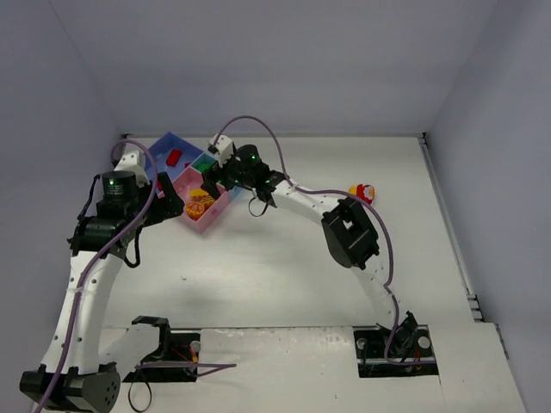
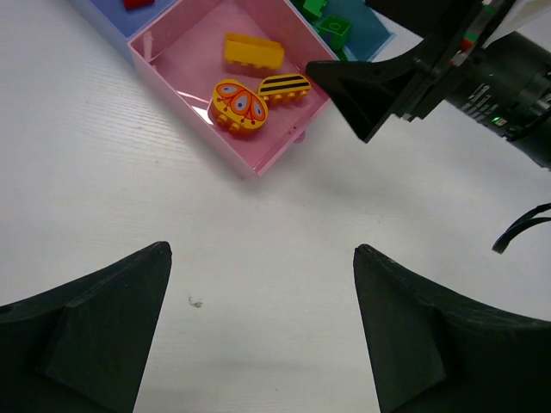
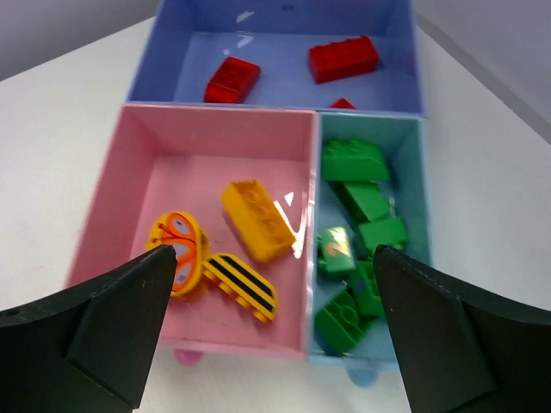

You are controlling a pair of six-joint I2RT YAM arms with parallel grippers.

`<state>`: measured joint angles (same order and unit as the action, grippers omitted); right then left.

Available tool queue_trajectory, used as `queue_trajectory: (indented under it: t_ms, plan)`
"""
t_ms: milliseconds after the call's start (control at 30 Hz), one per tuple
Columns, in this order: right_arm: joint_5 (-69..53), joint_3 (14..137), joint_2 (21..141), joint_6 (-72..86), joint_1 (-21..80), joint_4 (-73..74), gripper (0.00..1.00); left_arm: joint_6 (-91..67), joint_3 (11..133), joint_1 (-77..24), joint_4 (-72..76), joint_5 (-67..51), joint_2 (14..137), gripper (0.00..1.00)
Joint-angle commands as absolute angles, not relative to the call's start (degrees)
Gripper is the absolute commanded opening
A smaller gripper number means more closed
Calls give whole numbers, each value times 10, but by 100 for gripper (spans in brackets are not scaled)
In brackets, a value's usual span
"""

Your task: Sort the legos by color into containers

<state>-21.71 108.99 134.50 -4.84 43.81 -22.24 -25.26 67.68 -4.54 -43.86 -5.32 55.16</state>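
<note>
**Right gripper**: jaws spread wide, nothing held. It is poised above the pink compartment, over a yellow brick lying loose on the floor.

**Also in pink:** a butterfly-printed piece and a black-striped piece.

**Teal compartment**: green bricks, heaped.

**Blue compartment**: red bricks.

**Unsorted:** one red-and-yellow piece, left on the table well to the right of the tray.

**Step judged:** the drop into pink is done and withdrawal is due. A straight lift is advised so that the compartment walls are not clipped. The stray piece should then be approached from above.

**Pose:** the right arm is reached forward and leftward, elbow bent, wrist tipped down over the tray.

**Left gripper**: jaws apart, empty, held over bare table just beside the pink wall. Its arm is arched up from its base.
</note>
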Motion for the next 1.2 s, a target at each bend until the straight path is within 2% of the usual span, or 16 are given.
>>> queue_trajectory:
  t_ms: [0, 200, 300, 400, 533, 600, 733, 800, 933, 1167]
  plan:
    - [-218, 1077, 1267, -43, 410, -270, 96, -262, 684, -47, -403, -69, 557, 80]
    - [-176, 973, 1181, 0, 351, -275, 96, -258, 686, -48, -392, -82, 567, 80]
    - [-89, 871, 1112, -2, 299, -276, 96, -256, 679, -48, -389, -101, 576, 80]
    - [-25, 805, 1062, 24, 228, -231, 95, -258, 667, -52, -379, -120, 584, 80]
    - [-20, 753, 1017, 40, 129, -189, 95, -258, 663, -54, -374, -133, 592, 80]
    - [-39, 740, 1009, 17, 72, -158, 95, -257, 664, -56, -372, -134, 597, 80]
    - [-223, 745, 1016, -94, -21, -111, 93, -252, 666, -66, -368, -140, 609, 80]
    - [-264, 754, 1023, -140, -56, -80, 93, -251, 665, -69, -364, -144, 612, 80]
    - [-338, 781, 1057, -171, -100, -48, 93, -253, 659, -81, -358, -149, 616, 80]
    - [-409, 795, 1127, -133, -107, -43, 88, -253, 642, -89, -352, -149, 609, 80]
